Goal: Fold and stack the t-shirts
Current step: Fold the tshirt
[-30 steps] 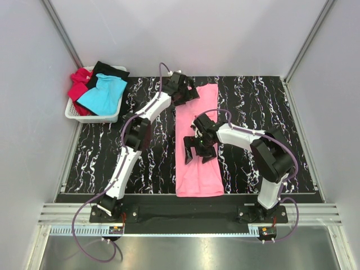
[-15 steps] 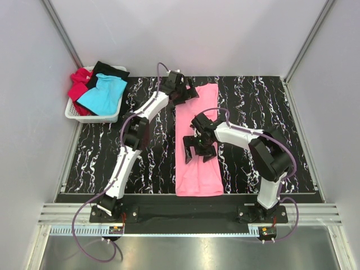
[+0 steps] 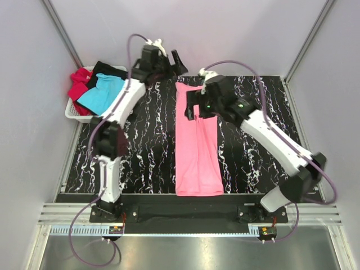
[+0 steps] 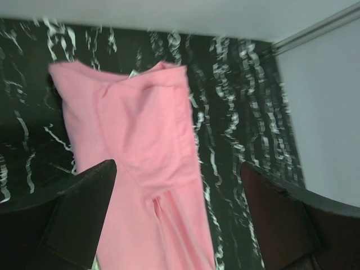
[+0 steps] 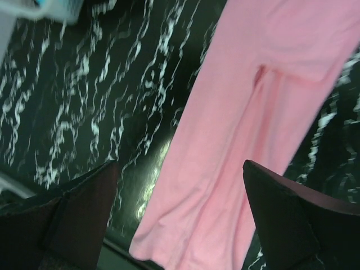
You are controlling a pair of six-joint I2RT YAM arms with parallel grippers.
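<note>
On the black bench, a long pink t-shirt strip. With left end effector and right end effector spread wide, empty — pinch far corners level, fold evenly.

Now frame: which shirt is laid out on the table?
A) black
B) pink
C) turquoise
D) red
B: the pink shirt lies as a long strip on the table, while the turquoise shirt, red shirt and black shirt sit in the white basket.
</note>
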